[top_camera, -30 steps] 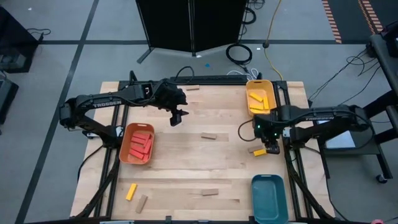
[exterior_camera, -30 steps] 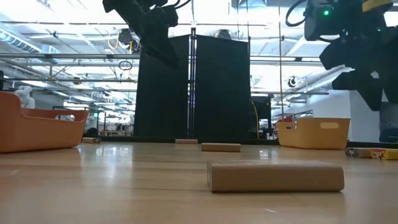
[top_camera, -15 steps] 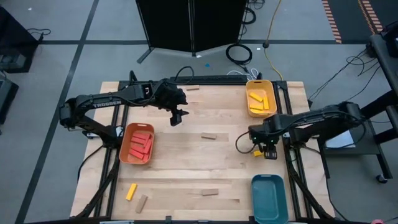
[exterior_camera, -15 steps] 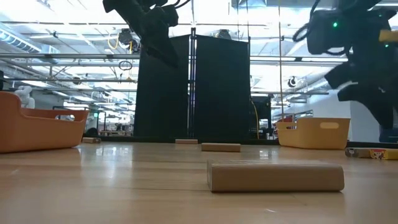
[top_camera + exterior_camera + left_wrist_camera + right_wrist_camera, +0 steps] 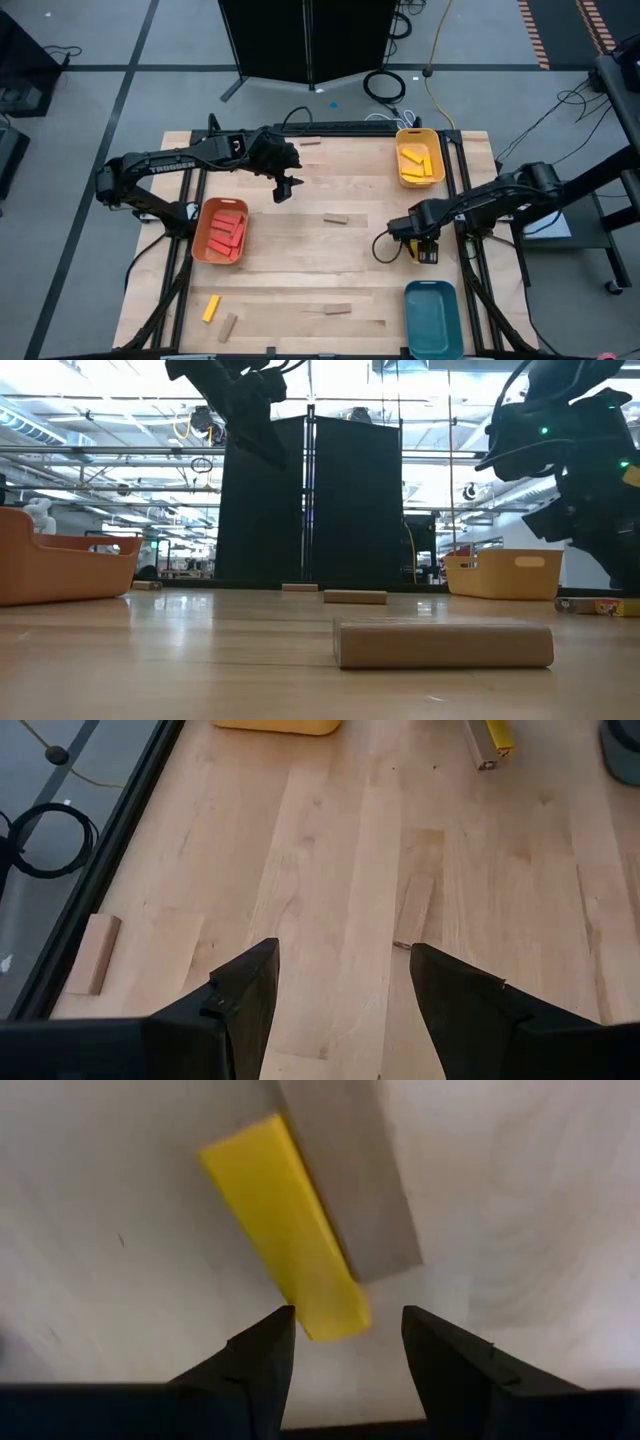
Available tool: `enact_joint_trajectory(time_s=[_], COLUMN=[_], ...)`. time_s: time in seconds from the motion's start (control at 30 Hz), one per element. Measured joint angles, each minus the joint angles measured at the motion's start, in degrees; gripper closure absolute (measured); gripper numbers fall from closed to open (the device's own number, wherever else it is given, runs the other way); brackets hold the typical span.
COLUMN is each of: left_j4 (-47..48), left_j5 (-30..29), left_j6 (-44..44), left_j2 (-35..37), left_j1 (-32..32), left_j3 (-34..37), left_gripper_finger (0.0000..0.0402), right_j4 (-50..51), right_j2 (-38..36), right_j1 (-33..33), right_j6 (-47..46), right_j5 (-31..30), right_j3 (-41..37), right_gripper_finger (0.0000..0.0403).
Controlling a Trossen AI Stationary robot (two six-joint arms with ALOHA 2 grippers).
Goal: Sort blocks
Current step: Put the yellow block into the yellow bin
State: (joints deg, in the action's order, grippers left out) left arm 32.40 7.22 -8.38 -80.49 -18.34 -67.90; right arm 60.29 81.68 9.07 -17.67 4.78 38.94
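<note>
Lettering "TROSSEN" marks the left arm (image 5: 165, 163); both claws spread, right claw (image 5: 345, 1342) over a yellow block (image 5: 285, 1223).

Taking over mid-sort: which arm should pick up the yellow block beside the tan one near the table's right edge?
Right. The right gripper hangs open directly over the yellow block, which lies against a tan block. The left gripper is open too, but hovers far off by the orange tray.
</note>
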Motion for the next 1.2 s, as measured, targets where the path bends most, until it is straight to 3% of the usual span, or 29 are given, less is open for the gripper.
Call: enact_joint_trajectory(time_s=[0.5, 0.77, 0.93, 1.2], left_j4=[0.23, 0.26, 0.25, 0.21], left_j5=[-0.01, -0.01, -0.02, -0.02], left_j6=[-0.02, -1.04, -1.5, -1.55], left_j2=[0.0, 0.0, 0.0, 0.0], left_j1=[-0.01, 0.0, -0.01, -0.01], left_j3=[0.0, 0.0, 0.0, 0.0], left_gripper_finger=[0.0178, 0.0178, 0.0178, 0.0178], right_j4=[-8.8, -7.31, -4.32, 3.02], right_j2=[6.08, 5.46, 3.22, -2.53], right_j1=[7.47, 8.62, 8.6, 6.66], right_j6=[-6.18, -10.17, -9.93, -11.75], right_j5=[0.9, 1.28, 2.13, -1.2], right_j3=[0.28, 1.39, 6.19, 20.11], right_gripper_finger=[0.0229, 0.0292, 0.0322, 0.0311])
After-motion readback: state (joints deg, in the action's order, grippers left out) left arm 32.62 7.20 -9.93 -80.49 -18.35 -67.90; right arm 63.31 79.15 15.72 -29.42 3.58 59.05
